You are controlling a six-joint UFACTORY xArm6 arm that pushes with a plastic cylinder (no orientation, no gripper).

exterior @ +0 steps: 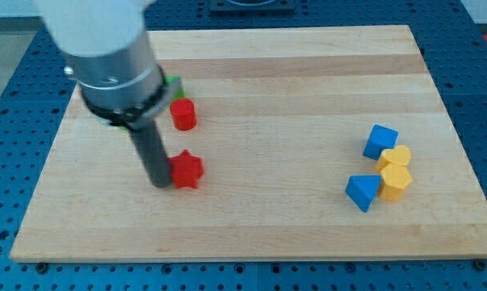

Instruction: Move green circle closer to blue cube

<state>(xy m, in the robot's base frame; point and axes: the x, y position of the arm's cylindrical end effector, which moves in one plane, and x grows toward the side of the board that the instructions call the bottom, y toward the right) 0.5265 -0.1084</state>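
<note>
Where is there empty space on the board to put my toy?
The wide middle, between the red star and blue cube, is bare. So is the view's top right. It is crowded around my tip and the yellow blocks.

Red star block (186,170) against my tip (160,183); open board (283,97) rightward.

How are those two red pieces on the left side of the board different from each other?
The upper red block looks like a short round cylinder; the lower red block has a star-like, pointed outline. The upper one stands apart from the rod, beside a green piece mostly hidden behind the arm; the lower one sits right against my tip, on its right. Both are the same bright red and similar in size.
</note>
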